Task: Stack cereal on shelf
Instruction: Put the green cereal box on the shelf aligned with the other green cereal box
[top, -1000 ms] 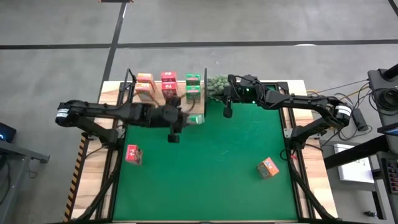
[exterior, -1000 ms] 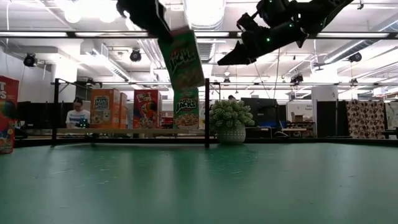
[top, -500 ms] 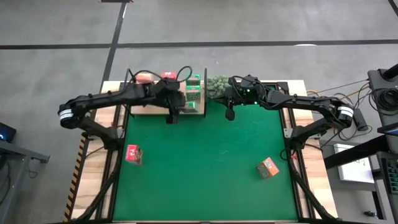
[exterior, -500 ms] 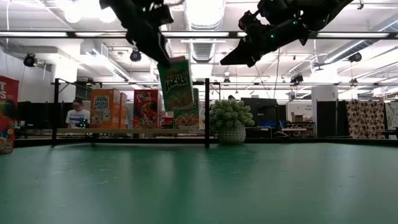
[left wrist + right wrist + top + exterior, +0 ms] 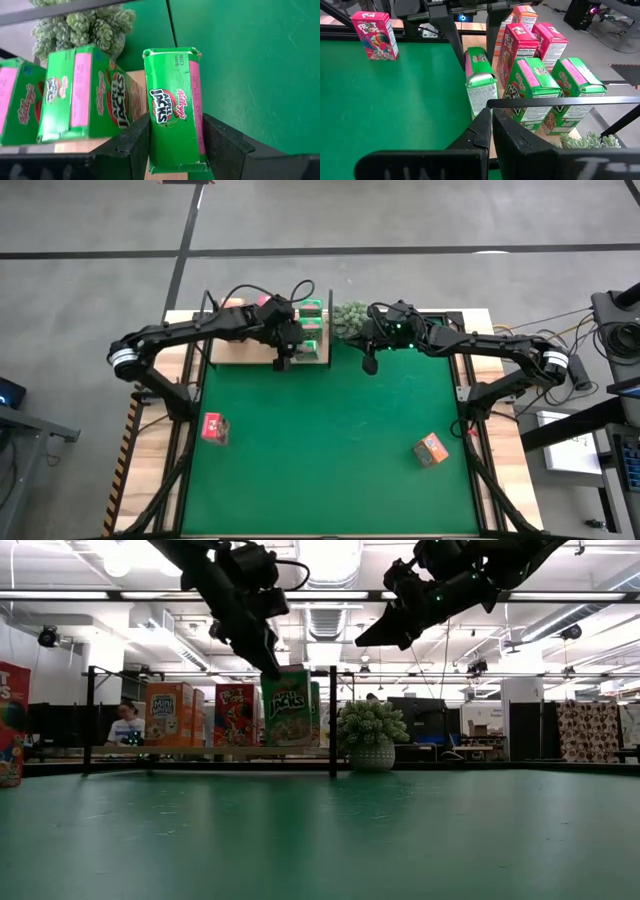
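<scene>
Placement step of the stacking task. The left end effector (image 5: pixel 172 145) is clamped on a green cereal box (image 5: pixel 174 107), one finger on each side of it, and holds it at the front edge of the shelf (image 5: pixel 240 352), just beside the two green boxes (image 5: pixel 87 92) that already stand there. In the low view the held box hangs upright with its base near the level of the board; whether it touches the wood cannot be told. Pink-red boxes (image 5: pixel 527 45) and orange boxes (image 5: pixel 168 713) occupy the rest of the shelf. Two boxes lie well apart on the green mat (image 5: pixel 330 440) over the desk: a pink-red one (image 5: pixel 213 427) near the left side and an orange one (image 5: pixel 431 449) toward the right. The right end effector (image 5: pixel 491 131) waits with its fingers closed on nothing, above the mat near the plant (image 5: pixel 349 317). Judged next move: lower the held box until it rests flat on the board, in line with its green neighbours, then part the fingers and withdraw without knocking the row
</scene>
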Robot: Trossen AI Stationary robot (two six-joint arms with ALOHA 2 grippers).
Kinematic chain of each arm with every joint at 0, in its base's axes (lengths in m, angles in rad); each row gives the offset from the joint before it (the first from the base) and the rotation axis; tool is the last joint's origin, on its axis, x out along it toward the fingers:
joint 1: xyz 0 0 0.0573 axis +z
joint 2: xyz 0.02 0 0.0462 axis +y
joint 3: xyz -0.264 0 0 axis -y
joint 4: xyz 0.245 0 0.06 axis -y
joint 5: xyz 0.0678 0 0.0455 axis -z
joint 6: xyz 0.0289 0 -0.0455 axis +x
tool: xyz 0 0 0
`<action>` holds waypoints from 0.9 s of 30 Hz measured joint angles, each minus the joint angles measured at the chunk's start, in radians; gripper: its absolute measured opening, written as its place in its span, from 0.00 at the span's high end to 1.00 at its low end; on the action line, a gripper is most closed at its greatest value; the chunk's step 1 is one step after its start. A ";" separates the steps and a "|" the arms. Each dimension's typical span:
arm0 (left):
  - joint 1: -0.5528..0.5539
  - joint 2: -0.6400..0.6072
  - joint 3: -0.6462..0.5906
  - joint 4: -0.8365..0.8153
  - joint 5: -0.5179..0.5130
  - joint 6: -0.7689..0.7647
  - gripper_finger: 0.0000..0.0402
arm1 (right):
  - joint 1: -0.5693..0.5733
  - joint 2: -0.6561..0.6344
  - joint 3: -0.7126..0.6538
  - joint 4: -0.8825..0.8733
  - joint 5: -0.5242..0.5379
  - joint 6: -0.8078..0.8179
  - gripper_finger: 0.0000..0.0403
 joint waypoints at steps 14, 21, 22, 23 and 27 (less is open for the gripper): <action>0.023 0.009 0.000 0.057 -0.002 0.010 0.57 | 0.000 0.000 0.000 0.003 0.000 0.001 0.98; 0.034 0.009 0.000 0.090 -0.004 0.038 0.50 | 0.005 0.000 0.000 0.003 0.000 0.026 0.98; 0.034 0.009 0.000 0.090 -0.004 0.039 0.49 | 0.005 0.000 0.000 0.003 0.000 0.026 0.98; 0.034 0.009 0.000 0.090 -0.004 0.039 0.49 | 0.005 0.000 0.000 0.003 0.000 0.026 0.98; 0.034 0.009 0.000 0.090 -0.004 0.038 0.48 | 0.004 0.000 0.000 0.003 0.000 0.025 0.98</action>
